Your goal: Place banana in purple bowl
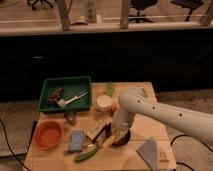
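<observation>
Yellow marks the banana (111, 141), which lies tilted at the left rim of the purple bowl (126, 140), one end seemingly inside and the other poking out over the bench (50, 160). The robot's gripper (119, 135) hangs directly over the bowl, largely masked by the white wrist, so whether it grips the banana or is clear of it cannot be told. The task looks nearly finished: the fruit is at the bowl, and what seems left is a clean release and a lift away. A green vegetable (87, 152) lies just left of the bowl.
</observation>
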Controlling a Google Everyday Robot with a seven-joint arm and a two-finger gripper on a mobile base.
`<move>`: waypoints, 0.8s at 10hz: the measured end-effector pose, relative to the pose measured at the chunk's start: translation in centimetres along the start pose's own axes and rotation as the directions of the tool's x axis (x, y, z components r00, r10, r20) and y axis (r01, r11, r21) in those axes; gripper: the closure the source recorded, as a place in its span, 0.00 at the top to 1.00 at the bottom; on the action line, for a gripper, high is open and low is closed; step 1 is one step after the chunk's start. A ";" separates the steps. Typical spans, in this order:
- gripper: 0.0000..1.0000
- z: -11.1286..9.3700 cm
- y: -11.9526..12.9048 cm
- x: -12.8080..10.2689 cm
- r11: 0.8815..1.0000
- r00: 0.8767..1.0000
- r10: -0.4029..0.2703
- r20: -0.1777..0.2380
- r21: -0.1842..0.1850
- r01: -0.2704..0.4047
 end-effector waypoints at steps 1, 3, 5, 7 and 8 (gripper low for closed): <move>0.16 0.0 0.0 0.0 1.000 1.000 0.002 0.001 0.001 -0.002; 0.36 -0.6 0.2 0.4 1.000 1.000 0.019 0.005 0.022 -0.020; 0.56 -1.2 0.1 0.6 0.999 1.000 0.025 0.009 0.038 -0.025; 0.74 -1.5 0.2 0.9 0.998 0.999 0.032 0.010 0.046 -0.032; 0.79 -1.6 0.0 0.9 0.998 1.000 0.030 0.010 0.047 -0.030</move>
